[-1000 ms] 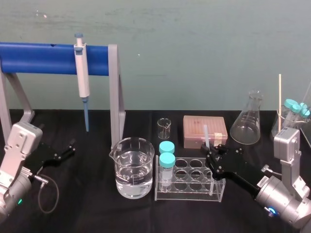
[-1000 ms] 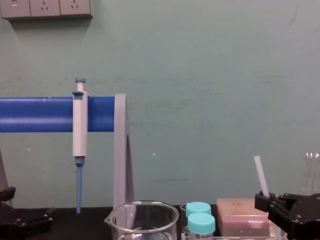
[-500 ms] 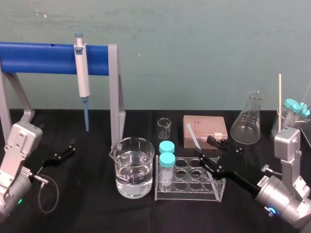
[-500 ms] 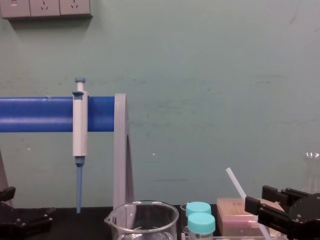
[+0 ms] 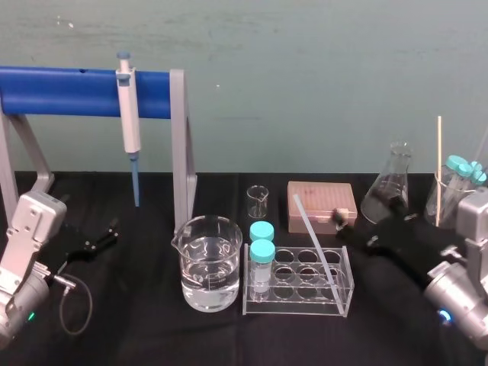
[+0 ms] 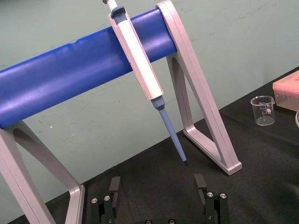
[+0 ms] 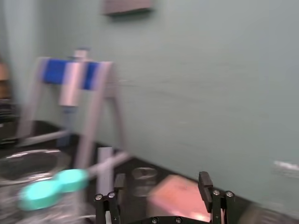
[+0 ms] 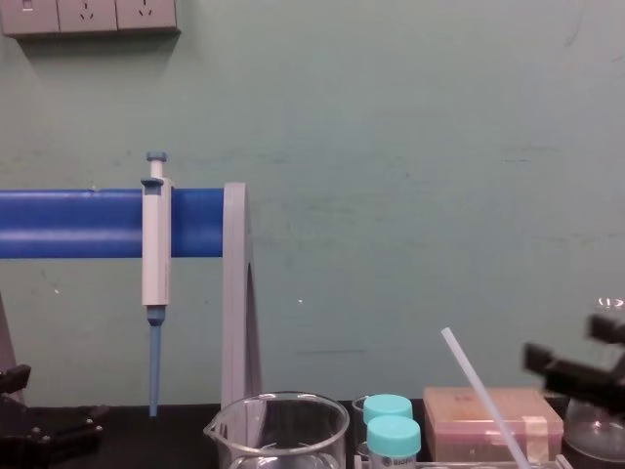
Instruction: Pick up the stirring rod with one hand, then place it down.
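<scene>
The stirring rod (image 5: 314,236) is a thin translucent white rod leaning tilted in the clear test tube rack (image 5: 297,307), lower end in a right-hand hole, top pointing back and left. In the chest view the stirring rod (image 8: 483,396) slants up to the left. My right gripper (image 5: 360,221) hovers blurred just right of the rack, apart from the rod. In the right wrist view my right gripper (image 7: 161,186) is open with nothing between its fingers. My left gripper (image 5: 95,240) rests open on the table at the far left, and it appears again as the left gripper (image 6: 157,186).
A water-filled beaker (image 5: 211,263) stands left of the rack, and two teal-capped tubes (image 5: 261,245) sit in the rack's left end. Behind are a small beaker (image 5: 258,202), pink box (image 5: 322,204) and conical flask (image 5: 389,191). A pipette (image 5: 128,114) hangs on the blue stand (image 5: 69,91).
My right gripper opened and let go of the stirring rod, then pulled back to the right. The rod tipped from near upright to leaning left in the rack. The left arm stayed still.
</scene>
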`<state>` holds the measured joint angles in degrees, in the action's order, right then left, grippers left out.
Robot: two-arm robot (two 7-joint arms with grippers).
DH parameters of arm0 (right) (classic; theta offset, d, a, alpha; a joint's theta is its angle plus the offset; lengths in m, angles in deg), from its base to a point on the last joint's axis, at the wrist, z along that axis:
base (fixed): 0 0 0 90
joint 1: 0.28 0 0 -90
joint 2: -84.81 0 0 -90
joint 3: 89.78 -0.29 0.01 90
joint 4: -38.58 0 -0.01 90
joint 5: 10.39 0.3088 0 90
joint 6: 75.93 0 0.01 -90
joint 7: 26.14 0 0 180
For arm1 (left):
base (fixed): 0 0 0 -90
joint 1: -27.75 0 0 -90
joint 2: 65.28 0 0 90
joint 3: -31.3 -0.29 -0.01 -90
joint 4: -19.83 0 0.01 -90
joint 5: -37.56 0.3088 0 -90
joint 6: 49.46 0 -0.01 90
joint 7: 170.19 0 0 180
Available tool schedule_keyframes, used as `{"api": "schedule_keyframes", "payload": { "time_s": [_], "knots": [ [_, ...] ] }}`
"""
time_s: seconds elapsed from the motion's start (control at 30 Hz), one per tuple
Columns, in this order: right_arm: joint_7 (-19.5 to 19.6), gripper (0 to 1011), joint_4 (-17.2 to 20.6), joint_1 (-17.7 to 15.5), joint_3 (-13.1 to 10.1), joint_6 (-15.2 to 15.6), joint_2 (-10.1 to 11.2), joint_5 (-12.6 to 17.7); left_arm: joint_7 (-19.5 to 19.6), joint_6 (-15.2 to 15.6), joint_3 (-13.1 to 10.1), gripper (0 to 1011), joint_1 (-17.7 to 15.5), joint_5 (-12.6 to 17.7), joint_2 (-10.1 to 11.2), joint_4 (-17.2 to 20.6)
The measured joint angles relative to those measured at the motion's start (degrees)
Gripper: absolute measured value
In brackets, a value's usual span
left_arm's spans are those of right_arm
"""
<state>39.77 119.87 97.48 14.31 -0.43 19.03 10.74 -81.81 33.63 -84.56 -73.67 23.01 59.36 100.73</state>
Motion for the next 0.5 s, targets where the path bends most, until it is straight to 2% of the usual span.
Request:
{"api": "schedule_keyframes", "payload": {
  "time_s": [0.03,0.1,0.17,0.23,0.3,0.5],
  "knots": [
    [3.65,985,0.64,-0.72,-1.32,0.31,-0.43,-1.61,0.0,0.0,0.0,1000,0.0,0.0,0.0,0.0],
    [7.34,1003,1.09,-1.44,-2.46,1.45,-0.96,-3.14,0.0,0.0,0.0,1000,0.0,0.0,0.0,0.0],
    [12.82,1003,1.33,-2.35,-3.95,4.78,-1.92,-5.22,0.0,0.0,0.0,1000,-0.01,0.0,0.0,0.0],
    [16.16,1003,1.07,-2.91,-4.82,8.22,-2.69,-6.4,0.0,0.0,0.0,1000,0.0,0.0,0.0,0.0],
    [17.56,1003,0.49,-3.19,-5.19,10.8,-3.21,-6.87,0.0,0.0,0.0,1000,0.0,0.0,0.0,0.0],
    [18.0,1003,-0.72,-3.13,-5.44,14.14,-4.04,-7.64,0.0,0.0,0.0,1000,0.0,0.0,0.0,0.0]
  ]
}}
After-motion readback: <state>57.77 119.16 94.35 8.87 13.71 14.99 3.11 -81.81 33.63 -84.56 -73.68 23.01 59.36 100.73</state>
